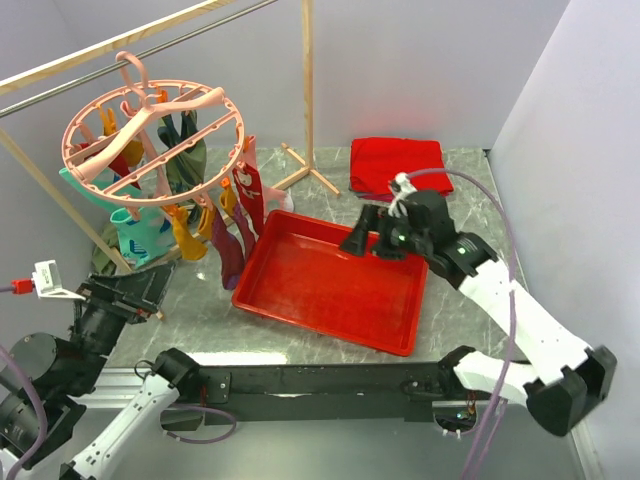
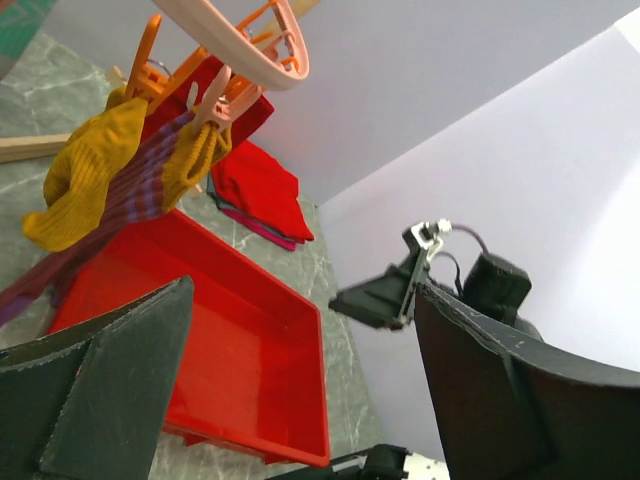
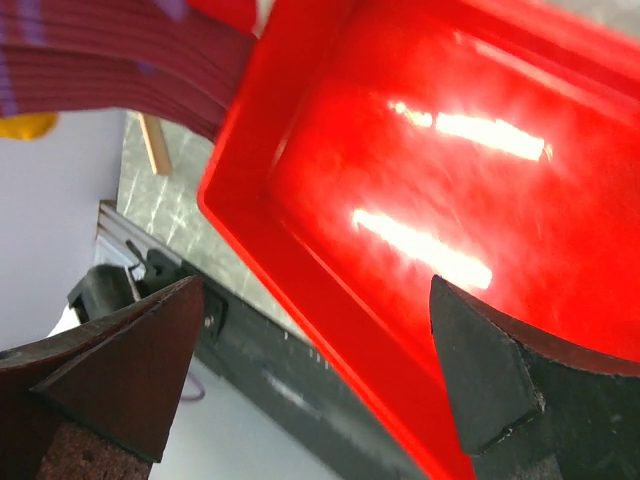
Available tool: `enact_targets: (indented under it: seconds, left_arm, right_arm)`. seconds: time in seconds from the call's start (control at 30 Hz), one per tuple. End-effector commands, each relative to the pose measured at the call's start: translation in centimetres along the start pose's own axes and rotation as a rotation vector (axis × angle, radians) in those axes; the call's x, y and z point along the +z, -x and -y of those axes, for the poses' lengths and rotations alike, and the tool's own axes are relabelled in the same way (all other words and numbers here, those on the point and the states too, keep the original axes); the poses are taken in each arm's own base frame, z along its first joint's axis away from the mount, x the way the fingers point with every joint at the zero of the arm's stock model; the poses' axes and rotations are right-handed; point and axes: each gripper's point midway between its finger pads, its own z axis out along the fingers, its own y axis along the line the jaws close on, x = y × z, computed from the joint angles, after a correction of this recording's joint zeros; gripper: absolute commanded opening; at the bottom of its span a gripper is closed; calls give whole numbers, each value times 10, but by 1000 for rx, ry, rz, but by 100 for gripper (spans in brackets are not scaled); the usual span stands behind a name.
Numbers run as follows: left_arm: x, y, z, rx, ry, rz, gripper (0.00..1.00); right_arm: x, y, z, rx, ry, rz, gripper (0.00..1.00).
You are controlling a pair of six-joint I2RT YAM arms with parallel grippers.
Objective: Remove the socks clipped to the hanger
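Wide open and empty, the left gripper (image 1: 140,288) sits high just beside the socks (image 1: 185,228), which hang clipped under the hanger (image 1: 150,130). The right gripper (image 1: 372,240), also spread with nothing in it, hovers over the red tray (image 1: 330,335). I judge that a hard tug could swing the hanger or lift its hook off the metal bar (image 1: 200,32). Below lies a grey marbled surface (image 1: 190,325), with pale lilac walls around.

Your left arm sits folded at the near left corner; the left gripper (image 1: 146,283) points forward and upward, jaws spread wide. Your right arm stretches forward and inward, wrist tipped down, with the right gripper (image 1: 373,242) also spread wide, holding nothing.
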Motion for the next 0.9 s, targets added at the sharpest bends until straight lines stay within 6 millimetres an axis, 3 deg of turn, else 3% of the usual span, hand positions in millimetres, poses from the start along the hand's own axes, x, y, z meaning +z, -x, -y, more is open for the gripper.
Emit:
enact_targets:
  seconds: [0.0,0.1,0.13,0.2,0.23,0.3,0.43,0.5,0.53,0.6,0.73,0.87]
  left_arm:
    - [2,-8,6,-31,-44,-29,96]
    - [5,-3,-4,-31,33,-11,96]
    - [4,2,-1,-18,33,-3,96]
    - [10,-1,-5,29,83,-38,96]
    - [7,5,1,38,89,-40,96]
    - [14,-6,-12,96,199,-121,96]
    - [18,-8,-9,140,235,-176,99]
    - [20,-8,-6,129,218,-174,95]
    - [21,-11,-7,126,210,-179,94]
    - [19,-9,0,112,164,-161,90]
    - [23,-11,-1,113,148,-148,76]
    - [34,-15,-1,135,185,-187,67]
  right_arm:
    - [17,51,-48,-129,102,164,100]
    - [31,57,-78,-205,151,172,100]
    - [29,66,-94,-228,180,201,100]
    - [38,60,-115,-289,202,198,100]
    - [35,68,-132,-306,227,230,100]
    - [44,60,-154,-338,264,214,100]
    - [58,64,-197,-386,324,239,100]
    - [77,59,-202,-423,317,224,97]
    - [76,60,-215,-436,343,240,95]
    - [89,56,-221,-458,351,235,91]
    - [93,48,-251,-488,415,246,85]
    - [88,17,-275,-528,468,270,88]
